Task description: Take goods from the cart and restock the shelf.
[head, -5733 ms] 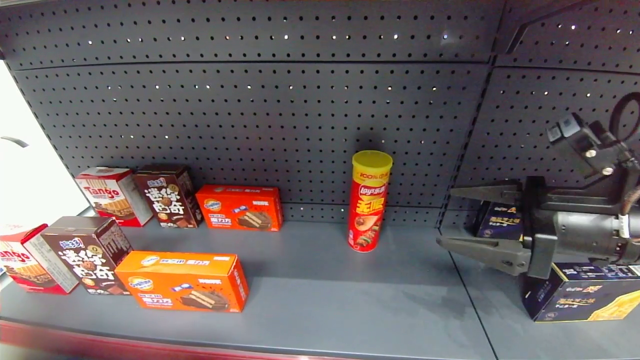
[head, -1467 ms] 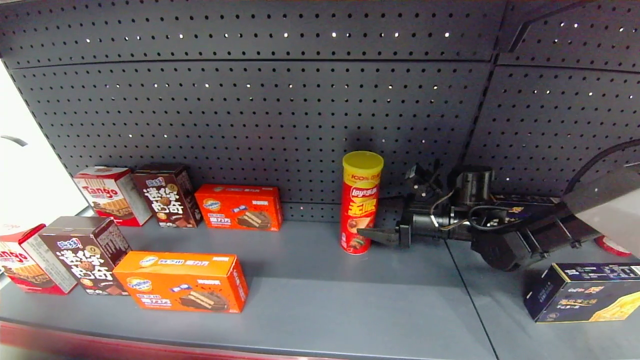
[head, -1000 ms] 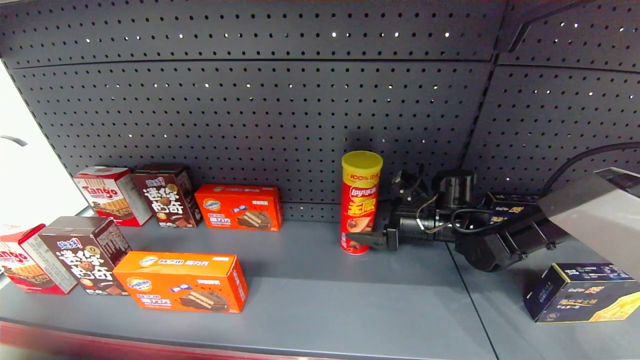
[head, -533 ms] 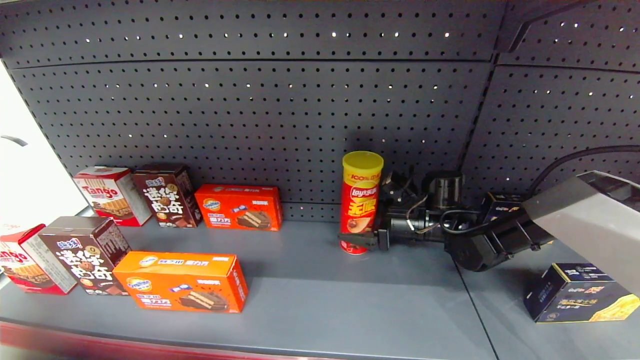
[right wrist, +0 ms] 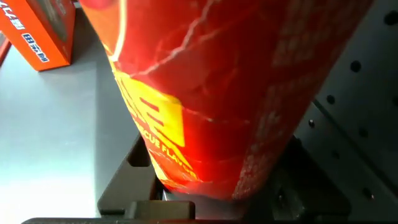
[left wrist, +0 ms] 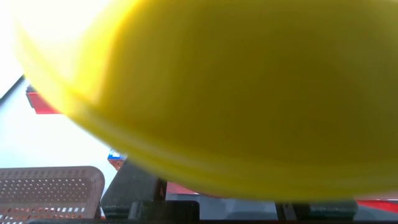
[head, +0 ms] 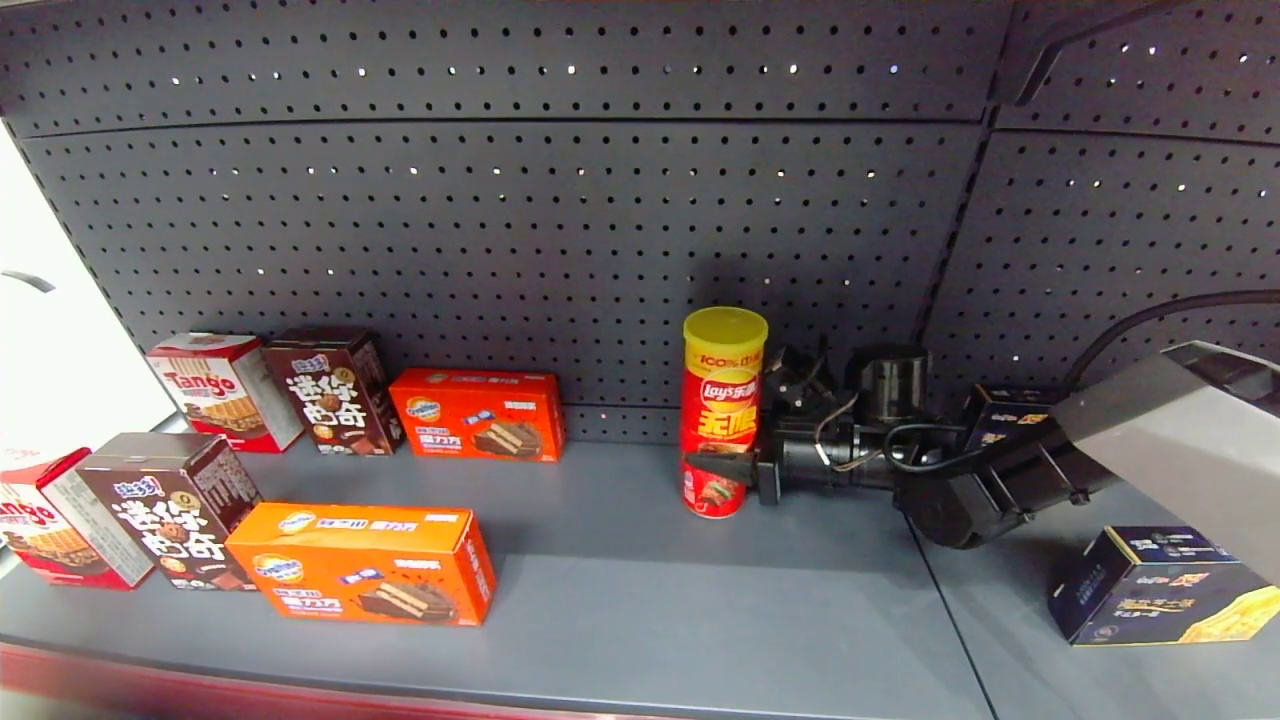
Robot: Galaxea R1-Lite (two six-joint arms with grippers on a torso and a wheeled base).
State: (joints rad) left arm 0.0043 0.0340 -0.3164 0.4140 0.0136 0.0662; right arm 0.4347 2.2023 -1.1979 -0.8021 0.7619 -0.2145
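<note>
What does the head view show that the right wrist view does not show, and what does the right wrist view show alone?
Only the head view: the yellow lid of the chip can, a brown box at the left, a dark blue box at the right.
Only the right wrist view: the can's lower wall from close by, with a finger against it.
Both: the chip can, the right gripper shut on it, the grey shelf, the pegboard and an orange box.

Can [head: 722,410]: red tube, yellow lid, upright at the back of the shelf [head: 620,590], 3 o'clock from the rear orange box [head: 478,413], right hand [head: 716,462] clasping its lower half.
</note>
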